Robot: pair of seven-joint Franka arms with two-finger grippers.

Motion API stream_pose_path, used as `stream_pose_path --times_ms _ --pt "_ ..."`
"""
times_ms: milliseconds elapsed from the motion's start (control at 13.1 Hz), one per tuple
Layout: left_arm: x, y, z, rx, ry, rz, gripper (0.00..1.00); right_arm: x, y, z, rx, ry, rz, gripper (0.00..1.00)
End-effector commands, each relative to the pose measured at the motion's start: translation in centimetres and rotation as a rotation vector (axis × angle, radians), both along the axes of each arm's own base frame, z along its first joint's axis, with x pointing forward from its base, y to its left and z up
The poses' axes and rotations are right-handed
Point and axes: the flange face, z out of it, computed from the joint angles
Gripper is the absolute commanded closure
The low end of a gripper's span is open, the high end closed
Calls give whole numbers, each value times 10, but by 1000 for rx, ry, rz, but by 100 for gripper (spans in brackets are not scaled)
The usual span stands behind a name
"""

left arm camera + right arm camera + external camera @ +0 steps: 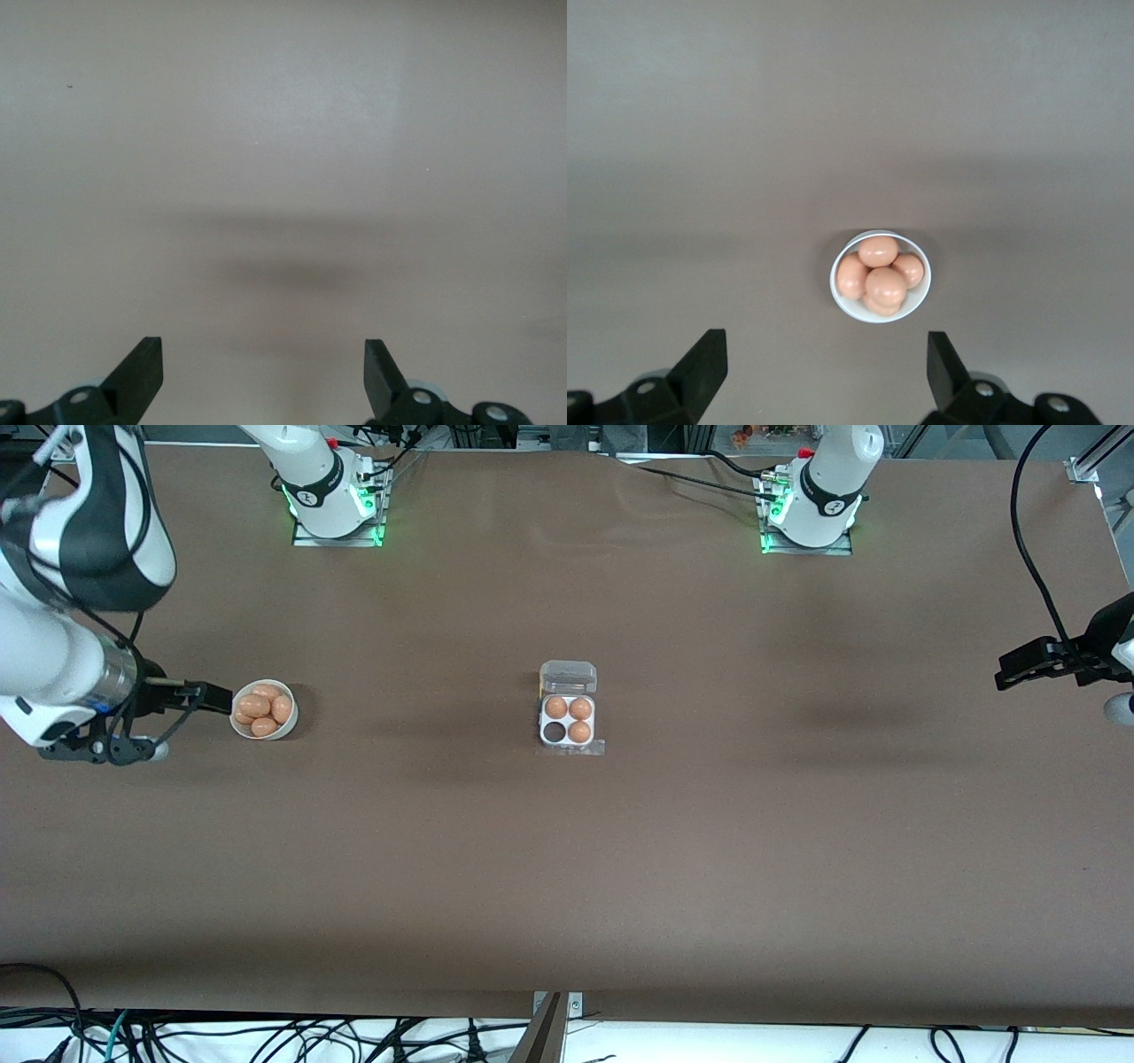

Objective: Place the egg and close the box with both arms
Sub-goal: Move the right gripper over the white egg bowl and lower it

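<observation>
brown table [709, 850] carries the box [569, 722] at center, lid open, three eggs in, its 7 o'clock cell empty. bowl [264, 709] of eggs [879, 274] sits toward the right arm's end. right gripper [824, 372] hangs above it, jaws spread. left gripper [264, 372] waits over bare table, jaws spread.

The box [568, 720] sits mid-table, its clear lid [568, 677] swung open and lying flat on the side toward the robot bases. Three orange-brown eggs fill its white tray; the fourth cell, nearer the camera toward the right arm's end, is empty and dark.
</observation>
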Motion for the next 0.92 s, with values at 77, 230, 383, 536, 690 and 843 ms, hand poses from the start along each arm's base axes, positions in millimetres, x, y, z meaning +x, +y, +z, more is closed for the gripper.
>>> stream_pose_path --times_ms 77,230,383,536,690,843 --pt "-1 1 6 4 -6 -13 0 -33 -27 -63 4 -38 21 0" --pt "-1 1 7 6 -7 -13 0 -54 -46 -96 17 -71 45 0" --pt "0 2 5 4 -4 -11 0 -69 -52 -122 22 -77 43 0" --pt "0 2 5 5 -4 -13 0 -82 -50 -149 42 -95 54 0" --pt "0 2 6 7 -6 -13 0 -89 -52 -170 43 -107 64 0" --pt "-1 3 7 7 -7 -11 0 -90 -51 -175 47 -98 62 0"
